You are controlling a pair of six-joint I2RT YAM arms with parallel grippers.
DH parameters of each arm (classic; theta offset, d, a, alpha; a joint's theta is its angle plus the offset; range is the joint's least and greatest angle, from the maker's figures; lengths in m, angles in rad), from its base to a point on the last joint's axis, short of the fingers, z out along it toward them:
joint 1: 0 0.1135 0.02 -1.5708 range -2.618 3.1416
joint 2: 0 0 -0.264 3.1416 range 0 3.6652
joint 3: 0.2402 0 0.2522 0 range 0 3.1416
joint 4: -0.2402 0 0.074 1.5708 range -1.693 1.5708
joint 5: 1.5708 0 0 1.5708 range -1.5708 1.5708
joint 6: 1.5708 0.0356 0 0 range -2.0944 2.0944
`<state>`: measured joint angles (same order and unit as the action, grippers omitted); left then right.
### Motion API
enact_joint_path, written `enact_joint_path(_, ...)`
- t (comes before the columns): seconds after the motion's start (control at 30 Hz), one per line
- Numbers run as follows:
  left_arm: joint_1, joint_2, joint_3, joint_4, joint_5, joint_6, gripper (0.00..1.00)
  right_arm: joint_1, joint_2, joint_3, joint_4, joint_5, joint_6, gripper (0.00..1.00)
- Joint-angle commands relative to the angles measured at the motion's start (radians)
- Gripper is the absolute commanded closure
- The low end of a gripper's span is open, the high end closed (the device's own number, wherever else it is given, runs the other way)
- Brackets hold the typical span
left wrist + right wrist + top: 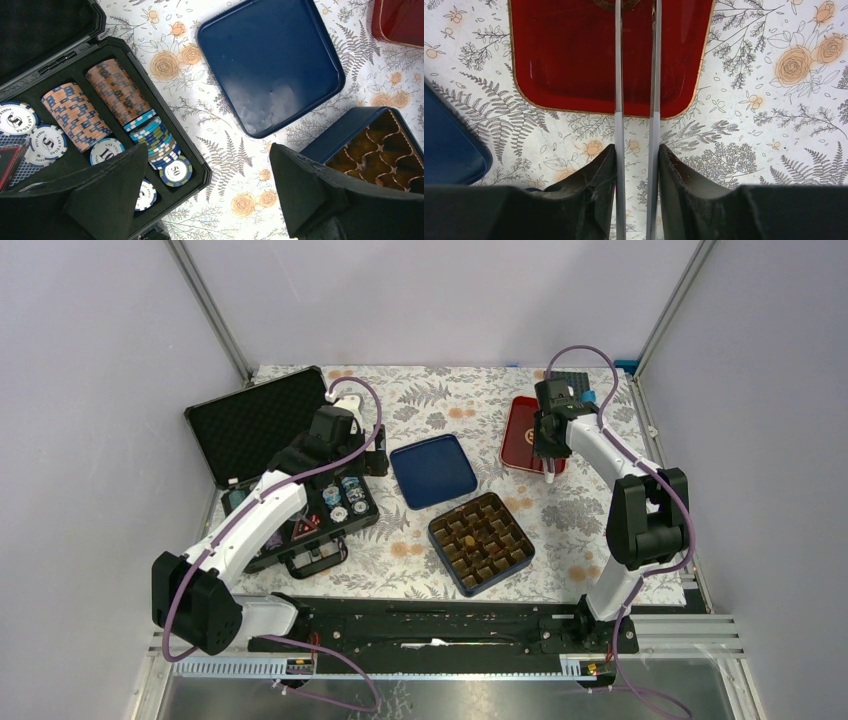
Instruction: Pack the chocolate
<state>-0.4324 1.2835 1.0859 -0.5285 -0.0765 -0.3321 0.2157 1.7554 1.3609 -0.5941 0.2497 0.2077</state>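
Only the top view shows the whole blue tin (503,576), the chocolate (467,539) barely distinct dark lumps in its grid insert (490,530), while wrist views show the right end effector (636,147) clamped on tweezers (619,75) beyond the tin, the left end effector (209,150) spread apart.

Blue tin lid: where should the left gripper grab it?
Pinch the upturned rim of the blue tin lid, one finger inside, one outside, coming straight down. It seems to lie flat, hollow side up, so only the rim offers a hold. The edge facing the poker chip case is nearest the open left gripper.
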Motion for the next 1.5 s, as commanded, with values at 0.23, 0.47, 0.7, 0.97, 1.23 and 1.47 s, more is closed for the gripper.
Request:
enact_joint_path(0.23, 0.003, -0.026, -0.003, 0.044, -0.009, 0.012, 0.01, 0.02, 0.01, 0.046, -0.01, 0.036, -0.013, 0.58)
enact_joint_path(0.47, 0.003, -0.027, -0.005, 0.045, -0.009, 0.013, 0.01, 0.025, 0.009, 0.044, -0.011, 0.043, -0.013, 0.63)
enact_joint_path(0.7, 0.003, -0.036, -0.012, 0.045, -0.013, 0.015, 0.01, 0.027, -0.023, 0.033, -0.018, 0.018, -0.005, 0.86)
enact_joint_path(0.97, 0.003, -0.039, -0.011, 0.044, -0.017, 0.019, 0.01, 0.028, -0.11, 0.024, -0.044, -0.01, 0.023, 0.9)
enact_joint_path(1.23, 0.003, -0.034, -0.001, 0.041, -0.012, 0.017, 0.01, 0.03, -0.228, 0.01, -0.096, -0.015, 0.029, 0.91)
enact_joint_path(1.47, 0.003, -0.036, -0.002, 0.038, -0.009, 0.012, 0.01, 0.03, -0.283, -0.006, -0.117, 0.001, 0.014, 0.91)
